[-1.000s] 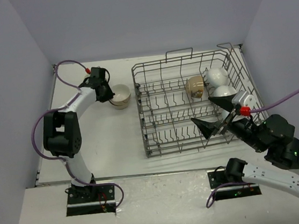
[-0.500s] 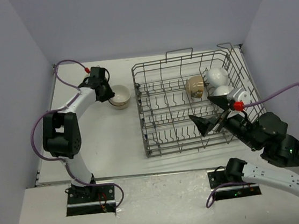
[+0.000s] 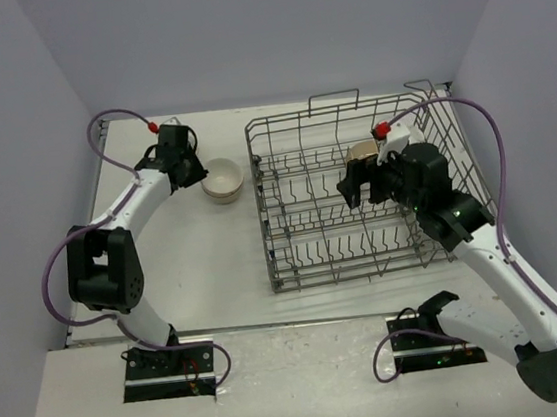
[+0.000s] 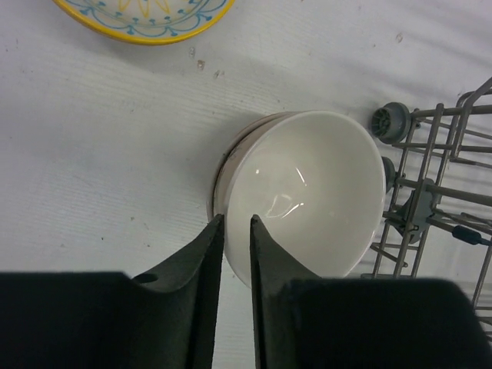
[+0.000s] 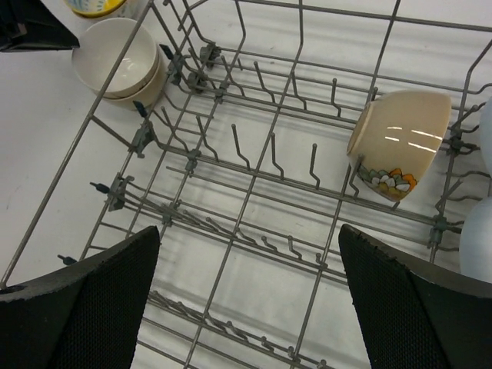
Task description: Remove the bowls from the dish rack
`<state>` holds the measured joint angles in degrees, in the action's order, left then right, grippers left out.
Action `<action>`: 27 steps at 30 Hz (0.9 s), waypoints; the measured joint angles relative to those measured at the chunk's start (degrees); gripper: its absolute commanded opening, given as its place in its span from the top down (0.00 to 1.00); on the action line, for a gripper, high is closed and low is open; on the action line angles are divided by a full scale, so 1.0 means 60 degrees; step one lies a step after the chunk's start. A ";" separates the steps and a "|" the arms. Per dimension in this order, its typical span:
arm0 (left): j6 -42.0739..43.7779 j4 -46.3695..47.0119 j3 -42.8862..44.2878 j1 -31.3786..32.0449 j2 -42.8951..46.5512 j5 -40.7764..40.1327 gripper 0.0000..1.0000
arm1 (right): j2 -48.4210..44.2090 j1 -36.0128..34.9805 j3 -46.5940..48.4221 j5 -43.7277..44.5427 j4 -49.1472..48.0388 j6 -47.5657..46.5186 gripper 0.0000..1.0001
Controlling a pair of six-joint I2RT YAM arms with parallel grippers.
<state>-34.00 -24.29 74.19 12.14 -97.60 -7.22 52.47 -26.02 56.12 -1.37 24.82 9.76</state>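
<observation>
— Jaws narrow on left gripper (image 4: 236, 223), just above rim of stacked white bowls (image 4: 307, 184) beside dish rack (image 5: 269, 177), nothing held; wide on right gripper (image 5: 247, 231).
— Flowered beige bowl (image 5: 400, 142) tilted against its tines: likely glazed, slick, brittle. Pinch across rim.

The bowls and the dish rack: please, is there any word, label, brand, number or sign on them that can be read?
None: no text can be read in any view.
The tan bowl in the dish rack bears a painted coloured pattern, no letters.
The yellow-rimmed bowl bears a blue pattern, no letters.
</observation>
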 measured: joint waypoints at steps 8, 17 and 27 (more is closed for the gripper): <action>0.0011 -0.0022 -0.0554 -0.0011 0.0066 0.0095 0.80 | 0.0586 0.2208 0.0204 -0.1067 -0.0237 0.0448 0.01; 0.0131 -0.0561 -0.1024 -0.0011 0.2761 0.0015 0.00 | 0.3355 0.3931 0.1315 -0.1147 -0.0430 0.0539 0.01; 0.1483 -0.0827 -0.2171 0.0117 0.7457 0.0412 0.00 | 0.6921 0.4707 0.3483 -0.3869 0.0091 0.0015 0.19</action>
<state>-25.10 -29.26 61.17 12.84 -52.86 -4.75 94.00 2.22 77.01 -24.58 25.36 9.85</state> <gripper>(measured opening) 0.996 0.894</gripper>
